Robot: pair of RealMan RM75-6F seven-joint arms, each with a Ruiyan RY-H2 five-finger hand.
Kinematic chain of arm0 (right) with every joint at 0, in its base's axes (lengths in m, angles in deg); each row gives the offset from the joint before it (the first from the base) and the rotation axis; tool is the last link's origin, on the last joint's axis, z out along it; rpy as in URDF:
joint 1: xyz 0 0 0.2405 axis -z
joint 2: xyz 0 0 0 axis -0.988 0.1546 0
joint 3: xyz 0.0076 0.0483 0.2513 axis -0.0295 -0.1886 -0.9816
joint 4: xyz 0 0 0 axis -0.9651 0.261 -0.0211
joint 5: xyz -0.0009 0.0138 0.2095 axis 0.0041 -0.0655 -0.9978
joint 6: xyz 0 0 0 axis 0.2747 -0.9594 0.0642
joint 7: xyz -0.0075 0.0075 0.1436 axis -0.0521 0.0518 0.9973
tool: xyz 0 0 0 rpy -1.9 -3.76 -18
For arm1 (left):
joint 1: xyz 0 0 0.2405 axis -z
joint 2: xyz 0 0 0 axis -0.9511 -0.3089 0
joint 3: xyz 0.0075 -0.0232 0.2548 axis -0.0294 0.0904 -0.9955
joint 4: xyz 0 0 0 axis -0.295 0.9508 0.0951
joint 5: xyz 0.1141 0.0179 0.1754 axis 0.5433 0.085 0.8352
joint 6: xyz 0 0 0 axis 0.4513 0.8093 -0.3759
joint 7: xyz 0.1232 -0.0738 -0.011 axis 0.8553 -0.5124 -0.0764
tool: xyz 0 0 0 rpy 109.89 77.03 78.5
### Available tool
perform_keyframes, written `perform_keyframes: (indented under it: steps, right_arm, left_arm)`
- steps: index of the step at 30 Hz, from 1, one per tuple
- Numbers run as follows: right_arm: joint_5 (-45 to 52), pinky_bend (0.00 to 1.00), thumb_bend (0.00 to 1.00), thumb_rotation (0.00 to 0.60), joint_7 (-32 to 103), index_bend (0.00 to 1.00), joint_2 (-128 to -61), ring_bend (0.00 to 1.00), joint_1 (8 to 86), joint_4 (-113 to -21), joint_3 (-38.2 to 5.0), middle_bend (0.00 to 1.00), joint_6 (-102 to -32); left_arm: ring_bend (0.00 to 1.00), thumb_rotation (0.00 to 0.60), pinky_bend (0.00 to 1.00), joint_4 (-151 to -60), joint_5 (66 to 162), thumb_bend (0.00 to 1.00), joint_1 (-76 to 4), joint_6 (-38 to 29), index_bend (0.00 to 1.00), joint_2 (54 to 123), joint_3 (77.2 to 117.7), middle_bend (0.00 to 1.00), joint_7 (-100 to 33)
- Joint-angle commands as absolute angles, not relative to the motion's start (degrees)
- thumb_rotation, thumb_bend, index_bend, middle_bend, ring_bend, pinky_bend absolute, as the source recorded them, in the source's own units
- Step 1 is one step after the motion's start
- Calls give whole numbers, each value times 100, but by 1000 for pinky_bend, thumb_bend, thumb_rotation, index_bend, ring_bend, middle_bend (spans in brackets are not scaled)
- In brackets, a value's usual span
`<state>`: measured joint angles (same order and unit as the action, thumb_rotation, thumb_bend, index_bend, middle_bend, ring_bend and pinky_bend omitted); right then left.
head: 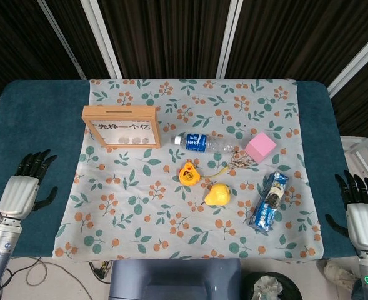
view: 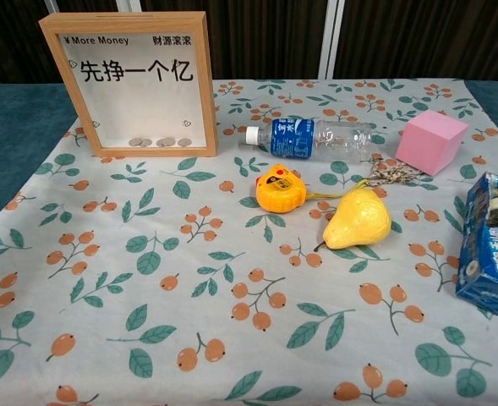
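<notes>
My left hand [head: 24,187] hangs over the blue table edge at the near left, fingers spread, holding nothing. At the near right my right hand [head: 360,212] is likewise open and empty. A wooden coin-box frame [head: 121,126] [view: 132,80] stands upright at the far left of the floral cloth [head: 159,212]. Beside it lies a plastic water bottle [head: 205,144] [view: 312,138]. A pink cube [head: 260,147] [view: 431,140], a yellow tape measure [head: 188,174] [view: 278,188], a yellow pear [head: 217,194] [view: 358,219] and a blue biscuit packet [head: 268,201] [view: 492,251] lie nearby. Neither hand shows in the chest view.
A small bunch of thin mottled strands lies between the bottle and the pink cube. The blue table [head: 34,125] shows bare strips on both sides of the cloth. Dark panelled walls stand behind the far edge.
</notes>
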<state>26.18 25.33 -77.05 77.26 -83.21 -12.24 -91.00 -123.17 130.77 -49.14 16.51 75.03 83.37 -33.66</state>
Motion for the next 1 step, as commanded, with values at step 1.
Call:
perform_keyframes:
  steps: [1]
  right_arm:
    - [2616, 0, 297, 600, 2535, 79, -7705, 0, 7726, -8323, -1223, 0, -9097]
  left_arm:
    - [0, 600, 0, -12383, 13104, 380, -4956, 1590, 99, 7450, 8405, 0, -3319]
